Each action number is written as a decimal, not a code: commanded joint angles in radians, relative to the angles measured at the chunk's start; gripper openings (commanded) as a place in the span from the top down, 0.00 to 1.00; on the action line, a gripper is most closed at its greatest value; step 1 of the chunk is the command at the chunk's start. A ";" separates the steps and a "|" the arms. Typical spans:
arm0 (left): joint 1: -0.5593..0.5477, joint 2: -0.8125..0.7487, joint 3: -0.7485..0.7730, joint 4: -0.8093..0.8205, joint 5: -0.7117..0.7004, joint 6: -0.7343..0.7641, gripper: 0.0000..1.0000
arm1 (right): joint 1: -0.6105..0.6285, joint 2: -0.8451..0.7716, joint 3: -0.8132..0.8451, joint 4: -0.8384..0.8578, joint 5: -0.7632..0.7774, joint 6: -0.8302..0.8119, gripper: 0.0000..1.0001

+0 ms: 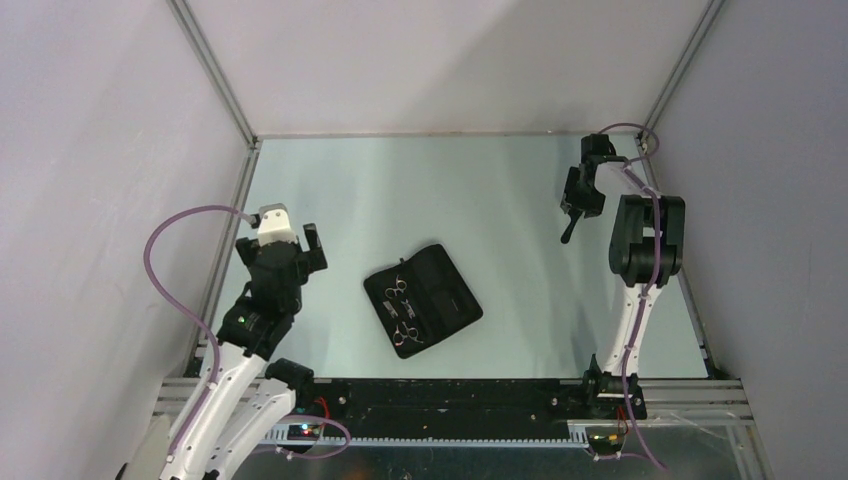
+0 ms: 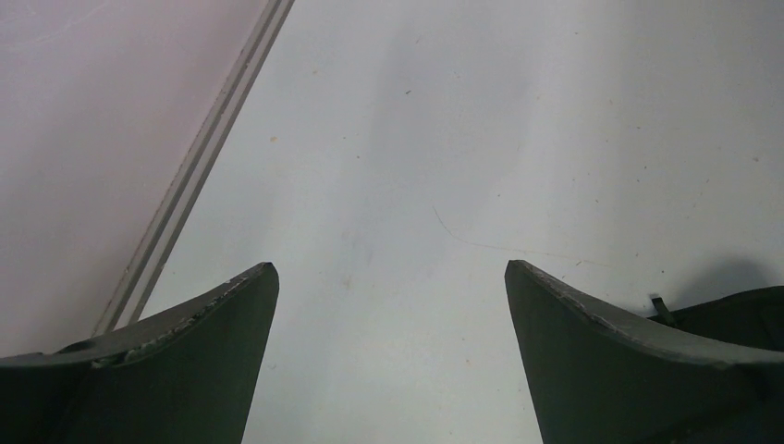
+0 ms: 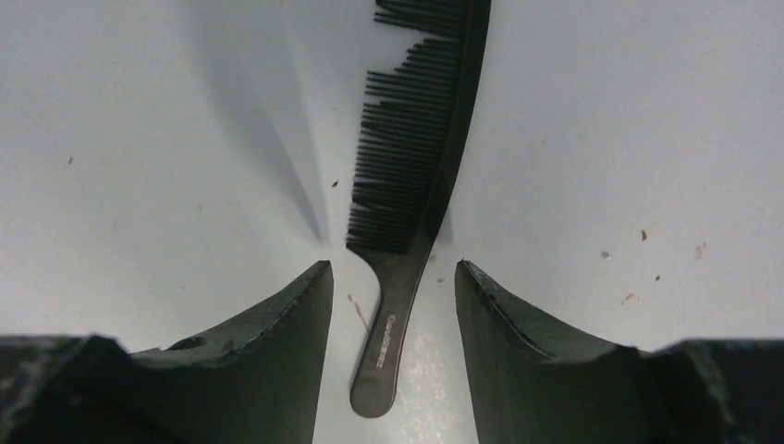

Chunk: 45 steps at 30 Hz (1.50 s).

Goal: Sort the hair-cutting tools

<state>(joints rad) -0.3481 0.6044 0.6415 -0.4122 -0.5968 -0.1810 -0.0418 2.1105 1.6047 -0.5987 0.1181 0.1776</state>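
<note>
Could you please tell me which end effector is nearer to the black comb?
Right. The right end effector straddles the comb at its handle; the left end effector hangs over bare table at the opposite side.

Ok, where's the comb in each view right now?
Top external: comb at the far right of the table, sticking out below the right tool.
Left wrist: not in it.
Right wrist: centre, handle between the open fingers, teeth running up.
Shared landmark: the right tool straddling it.

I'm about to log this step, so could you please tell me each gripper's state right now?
Left gripper: open, holding nothing.
Right gripper: open, jaws either side of the comb handle, not gripping it.
</note>
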 commanded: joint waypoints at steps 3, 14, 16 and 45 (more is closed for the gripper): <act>0.007 0.014 0.013 0.058 -0.028 0.023 0.00 | -0.014 0.072 0.101 -0.052 -0.020 -0.022 0.46; 0.008 0.007 0.013 0.057 -0.024 0.024 0.01 | -0.008 0.138 0.146 -0.130 -0.035 -0.043 0.62; 0.008 0.001 0.013 0.056 -0.023 0.024 0.01 | -0.001 0.142 0.151 -0.155 -0.028 -0.055 0.66; 0.007 -0.149 -0.019 0.052 -0.002 0.015 0.01 | 0.399 -0.436 -0.532 -0.376 -0.220 0.011 0.71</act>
<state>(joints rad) -0.3481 0.4709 0.6334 -0.3893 -0.5968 -0.1745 0.3080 1.7531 1.0573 -0.9081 -0.0731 0.1402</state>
